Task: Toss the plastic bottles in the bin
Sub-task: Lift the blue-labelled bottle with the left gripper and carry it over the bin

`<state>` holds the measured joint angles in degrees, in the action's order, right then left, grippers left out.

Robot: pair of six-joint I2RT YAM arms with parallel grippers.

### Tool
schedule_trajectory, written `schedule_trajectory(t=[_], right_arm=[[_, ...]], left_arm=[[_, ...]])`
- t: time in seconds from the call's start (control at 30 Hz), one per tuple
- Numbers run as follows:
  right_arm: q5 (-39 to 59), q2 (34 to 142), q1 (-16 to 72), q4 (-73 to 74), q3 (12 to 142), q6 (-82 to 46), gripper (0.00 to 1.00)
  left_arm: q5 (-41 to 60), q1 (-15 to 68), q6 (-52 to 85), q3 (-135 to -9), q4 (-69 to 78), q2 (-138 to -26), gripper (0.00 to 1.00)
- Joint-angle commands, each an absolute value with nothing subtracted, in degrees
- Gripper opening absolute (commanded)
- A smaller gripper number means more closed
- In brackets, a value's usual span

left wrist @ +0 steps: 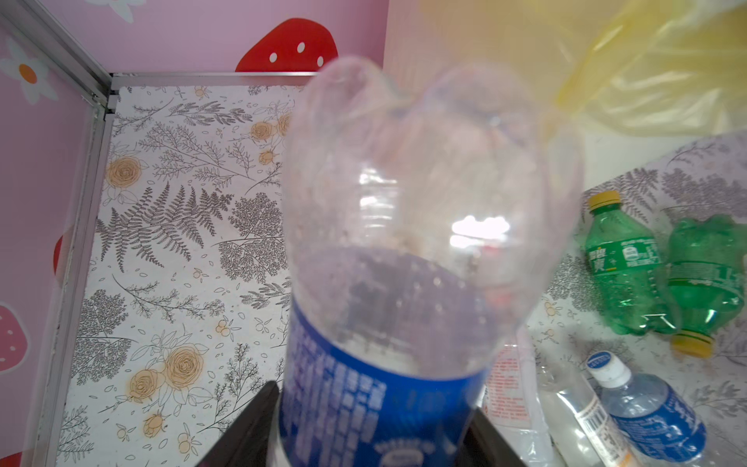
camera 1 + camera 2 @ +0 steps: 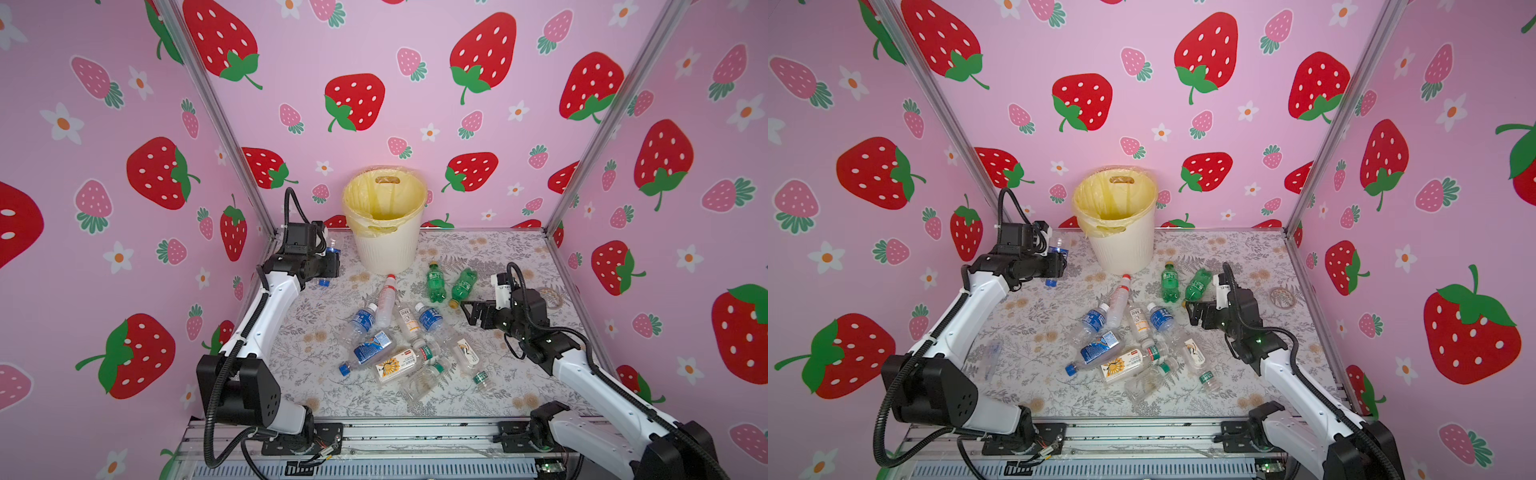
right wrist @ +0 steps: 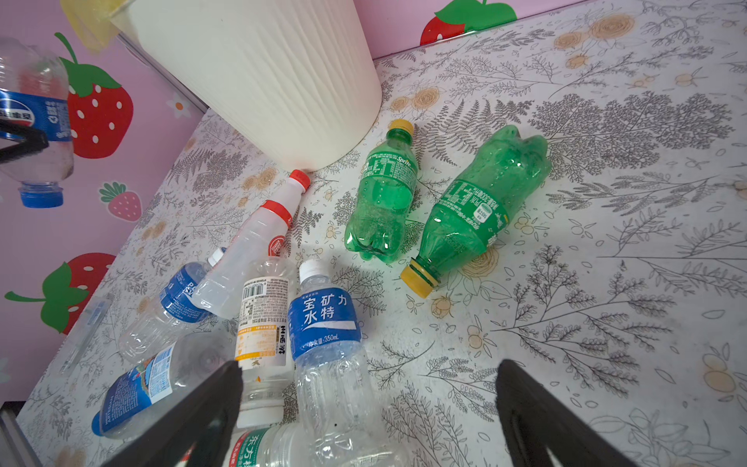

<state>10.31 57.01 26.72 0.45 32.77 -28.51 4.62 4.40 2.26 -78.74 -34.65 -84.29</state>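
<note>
My left gripper (image 2: 329,254) (image 1: 372,438) is shut on a clear plastic bottle with a blue label (image 1: 404,242) (image 2: 1059,245). It holds the bottle cap-down above the table, just left of the bin (image 2: 384,249) (image 2: 1121,249), below the rim. The bin is cream, ribbed and lined with a yellow bag (image 1: 646,72). My right gripper (image 2: 466,309) (image 3: 370,370) hangs open over the mat. Two green bottles (image 2: 436,282) (image 3: 477,210) lie just beyond it. A heap of several clear bottles (image 2: 395,345) (image 3: 323,323) lies mid-table.
A tape ring (image 2: 550,297) (image 2: 1282,298) lies near the right wall. Pink strawberry walls with aluminium posts (image 2: 232,137) close in the floral mat (image 2: 316,332) on three sides. A metal rail (image 2: 415,436) runs along the front edge.
</note>
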Motion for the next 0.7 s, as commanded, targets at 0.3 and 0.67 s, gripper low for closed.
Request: schedule_trajectory(t=[0.3, 0.67], right_arm=[[7.8, 59.7, 26.1, 1.2, 32.4, -29.7, 1.0], [7.6, 60.7, 26.0, 1.6, 32.6, -31.0, 0.99]], left_arm=[[16.4, 4.5, 8.7, -81.6, -30.6, -77.8, 0.64], [20.7, 4.4, 12.4, -84.8, -27.8, -78.0, 0.64]])
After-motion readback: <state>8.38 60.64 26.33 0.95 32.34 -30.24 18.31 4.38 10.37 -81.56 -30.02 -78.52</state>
